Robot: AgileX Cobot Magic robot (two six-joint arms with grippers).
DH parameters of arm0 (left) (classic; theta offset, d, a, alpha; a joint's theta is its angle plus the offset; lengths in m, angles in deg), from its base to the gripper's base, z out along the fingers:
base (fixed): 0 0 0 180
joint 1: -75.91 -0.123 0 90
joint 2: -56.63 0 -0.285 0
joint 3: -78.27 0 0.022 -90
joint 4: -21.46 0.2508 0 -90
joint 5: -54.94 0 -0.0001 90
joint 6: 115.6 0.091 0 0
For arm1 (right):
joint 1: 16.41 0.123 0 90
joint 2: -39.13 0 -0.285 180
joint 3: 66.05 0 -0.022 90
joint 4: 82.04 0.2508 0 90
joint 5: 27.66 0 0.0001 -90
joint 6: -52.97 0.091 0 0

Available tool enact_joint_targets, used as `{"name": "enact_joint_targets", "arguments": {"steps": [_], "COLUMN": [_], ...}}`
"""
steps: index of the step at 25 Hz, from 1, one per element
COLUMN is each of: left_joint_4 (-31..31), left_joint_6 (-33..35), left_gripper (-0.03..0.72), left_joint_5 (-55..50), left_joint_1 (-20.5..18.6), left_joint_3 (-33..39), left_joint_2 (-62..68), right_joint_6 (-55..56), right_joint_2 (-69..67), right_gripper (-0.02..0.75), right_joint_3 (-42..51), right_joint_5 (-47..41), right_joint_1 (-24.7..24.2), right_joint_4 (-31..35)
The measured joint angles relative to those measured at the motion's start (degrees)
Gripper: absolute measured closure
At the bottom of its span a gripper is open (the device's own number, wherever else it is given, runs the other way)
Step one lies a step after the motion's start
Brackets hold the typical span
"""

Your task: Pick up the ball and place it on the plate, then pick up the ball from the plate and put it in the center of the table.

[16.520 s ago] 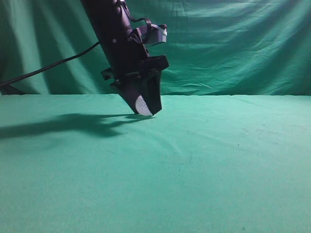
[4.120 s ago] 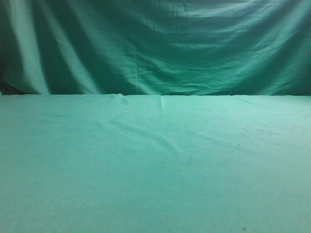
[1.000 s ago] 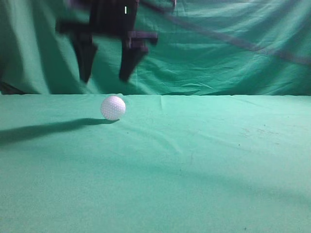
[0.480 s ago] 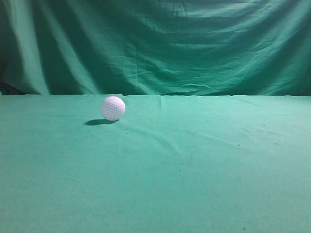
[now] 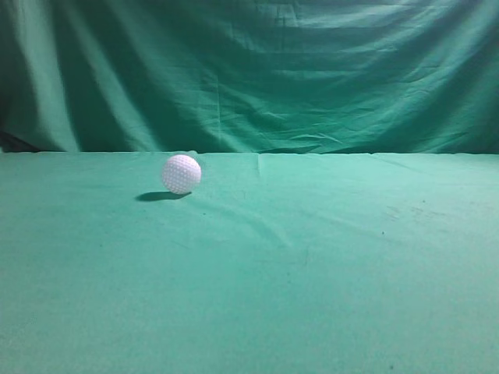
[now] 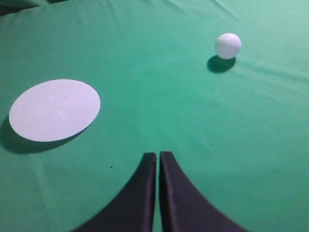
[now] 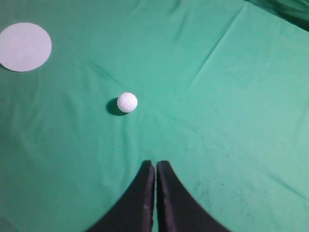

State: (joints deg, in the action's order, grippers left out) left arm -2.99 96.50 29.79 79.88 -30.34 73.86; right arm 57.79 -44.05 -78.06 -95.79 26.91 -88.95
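Exterior view: the ball (image 5: 181, 173) sits alone on the table (image 5: 312, 265), left of the middle and toward the far edge, its shadow falling to its left. Behind hangs a darker green drape (image 5: 296, 70). No arm shows here, and the plate lies outside this view.

Left wrist view: the plate (image 6: 54, 109), a flat white disc, lies bare with nothing on it. The ball (image 6: 228, 46) rests well apart from it, up and to the right. The left gripper (image 6: 158, 157) has its 2 dark fingers pressed together, holding nothing; their bases are cut off by the bottom edge.

Right wrist view: the plate (image 7: 24, 46) is partly cut off at the left edge and likewise bare. The ball (image 7: 127, 102) lies on the cloth between plate and right gripper (image 7: 155, 165), whose 2 fingers are closed against each other, holding nothing.
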Motion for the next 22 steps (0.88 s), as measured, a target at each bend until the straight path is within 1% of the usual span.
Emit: {"name": "enact_joint_targets", "arguments": {"steps": [6,11,17,22], "left_joint_4": [0.0,-0.1,-0.1,-0.1], "left_joint_6": [0.9,0.9,1.0,1.0], "left_gripper": [0.688,0.688,0.688,0.688], "left_joint_5": [-0.1,-0.1,-0.1,-0.1], "left_joint_1": [0.1,1.6,1.7,1.7], "left_joint_3": [0.8,0.8,0.8,0.8], "left_joint_2": [0.0,0.0,0.0,0.0], "right_joint_6": [2.4,2.6,2.6,2.6], "right_joint_2": [17.5,29.8,44.7,52.7], "right_gripper": [0.738,0.738,0.738,0.738], "right_joint_3": [18.9,32.3,45.7,54.4], "right_joint_5": [9.0,15.0,24.1,28.4], "right_joint_1": [0.0,0.0,0.0,0.0], "right_joint_4": [0.1,0.1,1.0,1.3]}}
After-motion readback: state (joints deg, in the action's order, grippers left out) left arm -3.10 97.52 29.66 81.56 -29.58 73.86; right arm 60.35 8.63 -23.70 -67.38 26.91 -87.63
